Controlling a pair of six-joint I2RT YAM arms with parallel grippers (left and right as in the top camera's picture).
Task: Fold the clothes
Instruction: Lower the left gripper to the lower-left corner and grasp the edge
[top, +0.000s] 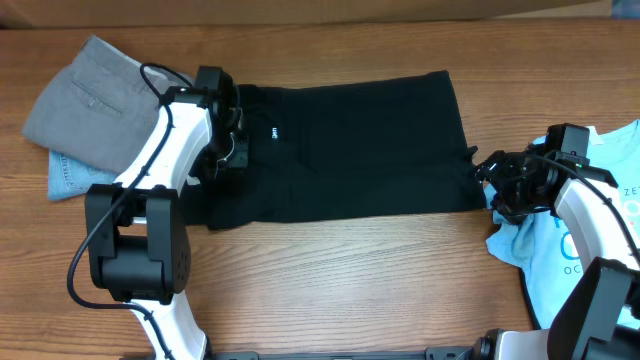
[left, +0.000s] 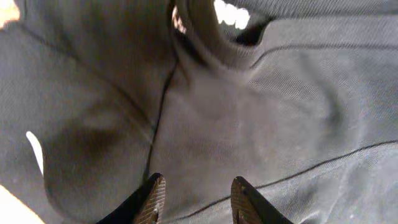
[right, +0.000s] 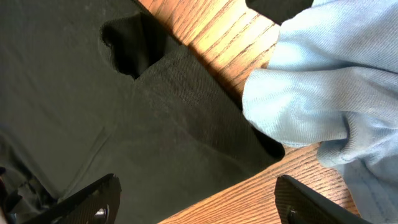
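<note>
My left tool (left: 198, 185) has its fingers apart just over the black shirt (top: 360, 140), collar ahead of it. My right tool (right: 198, 185) is spread wide above the shirt's edge on the table (top: 350, 270), a light blue garment (right: 323, 81) beside its right finger.

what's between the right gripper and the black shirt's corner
Nothing between them: the right gripper hangs open over a corner of the black T-shirt. The light blue garment lies against that corner, possibly overlapping it.
</note>
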